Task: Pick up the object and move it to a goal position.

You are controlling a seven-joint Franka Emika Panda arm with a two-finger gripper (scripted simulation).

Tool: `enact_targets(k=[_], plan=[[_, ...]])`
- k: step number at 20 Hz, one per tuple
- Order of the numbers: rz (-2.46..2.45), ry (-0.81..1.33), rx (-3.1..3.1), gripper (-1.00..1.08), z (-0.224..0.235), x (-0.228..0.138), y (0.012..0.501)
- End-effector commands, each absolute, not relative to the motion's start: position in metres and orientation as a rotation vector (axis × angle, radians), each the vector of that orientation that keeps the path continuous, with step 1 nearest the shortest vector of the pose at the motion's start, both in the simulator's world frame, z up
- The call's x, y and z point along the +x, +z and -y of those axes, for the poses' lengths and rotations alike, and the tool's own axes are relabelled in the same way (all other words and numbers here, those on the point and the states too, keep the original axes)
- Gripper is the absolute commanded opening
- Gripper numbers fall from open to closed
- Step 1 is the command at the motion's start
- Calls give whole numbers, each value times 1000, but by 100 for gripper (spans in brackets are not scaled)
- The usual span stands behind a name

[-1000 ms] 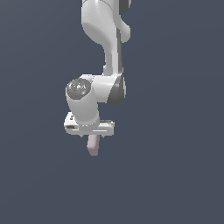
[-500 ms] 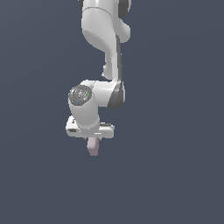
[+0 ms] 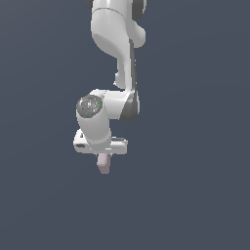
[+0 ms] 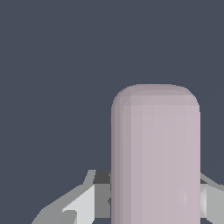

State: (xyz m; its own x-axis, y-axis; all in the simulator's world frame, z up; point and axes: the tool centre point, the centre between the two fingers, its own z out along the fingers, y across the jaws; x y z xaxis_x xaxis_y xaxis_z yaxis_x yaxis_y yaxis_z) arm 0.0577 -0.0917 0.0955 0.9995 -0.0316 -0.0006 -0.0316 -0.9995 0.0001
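We find the white arm (image 3: 114, 53) reaching down from the twelve o'clock edge of the exterior view, its wrist bent so that the pincer (image 3: 103, 157) points straight down, a little toward seven o'clock of the picture's centre. The pincer is closed on the object (image 3: 103, 163), a small pale pinkish-mauve block with rounded ends. We note that the block is held flat, one part hidden between the fingers and its other end protruding at six o'clock below the hand. It is narrower than the pincer body above it.

In the wrist view the object (image 4: 155, 153) fills much of the frame, matte and plain, with its rounded end pointing to twelve o'clock. A pale grey finger (image 4: 78, 203) shows on one side of it and a sliver of another on the opposite side, both hard against the block.

Behind everything we see only a uniform dark slate-blue ground; we cannot tell whether any surface lies beneath the block.
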Motion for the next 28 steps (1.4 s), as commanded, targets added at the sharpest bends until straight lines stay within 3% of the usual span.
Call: enact_targets(k=[1,14,28], plan=[[49,0,3141,-100,91,58,96],[49,0,3141,-100,70,44,143],[49,0,3140,-100,6,4,284]])
